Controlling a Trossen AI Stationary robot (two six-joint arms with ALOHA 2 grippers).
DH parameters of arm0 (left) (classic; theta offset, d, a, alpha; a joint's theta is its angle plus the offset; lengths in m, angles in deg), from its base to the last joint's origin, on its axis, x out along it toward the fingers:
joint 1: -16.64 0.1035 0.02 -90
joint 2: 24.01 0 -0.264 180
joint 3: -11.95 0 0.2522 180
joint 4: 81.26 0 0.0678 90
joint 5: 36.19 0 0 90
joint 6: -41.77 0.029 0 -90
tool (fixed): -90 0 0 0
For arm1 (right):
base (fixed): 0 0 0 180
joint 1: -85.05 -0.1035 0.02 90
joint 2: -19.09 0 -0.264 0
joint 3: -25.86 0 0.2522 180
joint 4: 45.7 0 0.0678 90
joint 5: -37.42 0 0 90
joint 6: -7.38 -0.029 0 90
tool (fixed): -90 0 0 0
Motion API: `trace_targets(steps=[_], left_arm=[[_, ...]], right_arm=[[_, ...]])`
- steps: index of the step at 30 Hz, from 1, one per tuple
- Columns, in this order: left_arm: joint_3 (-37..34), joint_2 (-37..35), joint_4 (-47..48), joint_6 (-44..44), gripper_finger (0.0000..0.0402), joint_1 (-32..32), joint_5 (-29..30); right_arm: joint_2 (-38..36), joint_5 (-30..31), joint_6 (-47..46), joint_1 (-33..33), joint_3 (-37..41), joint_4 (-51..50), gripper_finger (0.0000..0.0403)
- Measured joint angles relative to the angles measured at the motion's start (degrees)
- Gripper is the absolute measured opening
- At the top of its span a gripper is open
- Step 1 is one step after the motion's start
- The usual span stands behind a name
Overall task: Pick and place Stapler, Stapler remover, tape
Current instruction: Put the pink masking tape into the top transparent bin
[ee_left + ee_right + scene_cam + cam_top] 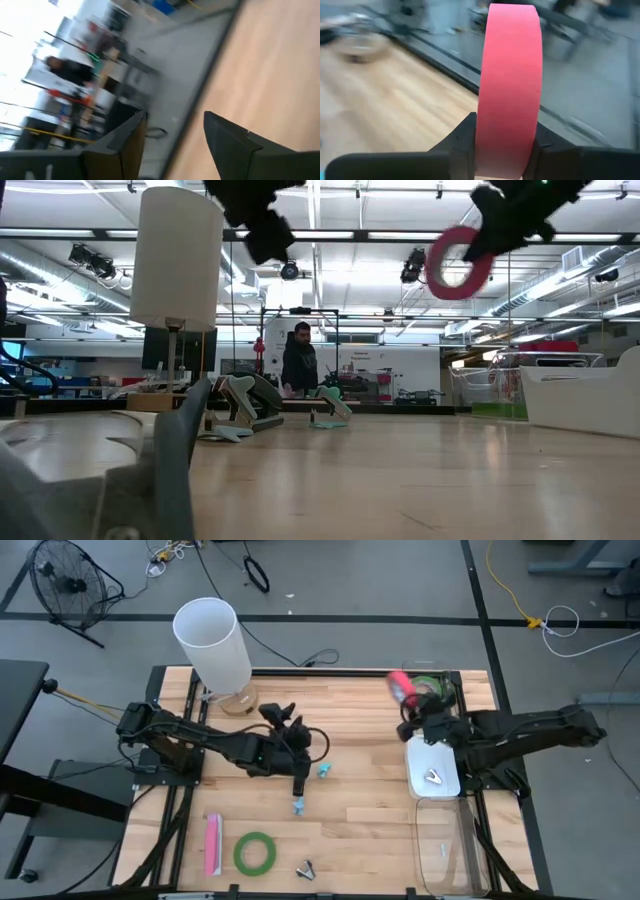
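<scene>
My right gripper (pixel 407 708) is shut on a red-pink tape roll (pixel 399 686), held high above the table's far right part, seen in the low view as a ring (pixel 457 264). A green tape roll (pixel 255 852) lies flat near the front edge, with a pink stapler (pixel 213 843) on its left and a small metal stapler remover (pixel 305 868) on its right. Another green roll (pixel 432 687) lies at the far right. My left gripper (pixel 297 772) hangs open over the table's middle, nothing between its fingers (pixel 235 140). My right gripper pinches the red-pink roll across its width, one finger (pixel 462 140) on each flat side of the ring's wall (pixel 506 150). The roll stands on edge, its outer band facing the wrist camera. It is lifted clear, well above the table (pixel 480 248).
A tall white cylinder (pixel 212 645) stands at the far left. A white tray (pixel 432 762) holding a small metal thing, and a clear container (pixel 447 845) nearer, lie along the right side. Two small blue things (pixel 325 771) (pixel 298 806) lie mid-table. A person (pixel 298 360) stands beyond the table.
</scene>
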Motion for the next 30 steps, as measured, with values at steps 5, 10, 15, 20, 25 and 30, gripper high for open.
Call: trace_targets(steps=[5,10,15,20,25,30], left_arm=[[0.0,0.0,13.49,-13.88,0.0191,0.15,-9.5],[-0.02,0.0,18.92,-21.41,0.0186,0.09,-14.86],[-0.02,0.0,19.21,-25.13,0.0185,-0.04,-17.83],[-0.02,0.0,19.16,-25.7,0.0186,-0.04,-20.48],[-0.04,0.0,19.82,-25.67,0.0186,-0.06,-25.29],[-0.04,0.0,20.63,-25.68,0.0186,-0.67,-26.03]], right_arm=[[-2.57,2.7,-7.3,6.43,0.0,-12.0,0.0087],[-1.1,0.69,-7.3,16.52,0.0,-16.86,0.0087],[2.65,-0.58,-2.69,26.69,0.0,-17.32,0.0087],[9.08,-0.63,1.06,34.75,0.0,-16.56,0.0087],[17.29,-3.13,5.87,39.63,-0.02,-13.88,0.0087],[23.81,-2.2,6.65,40.76,-0.02,-13.52,0.0087]])
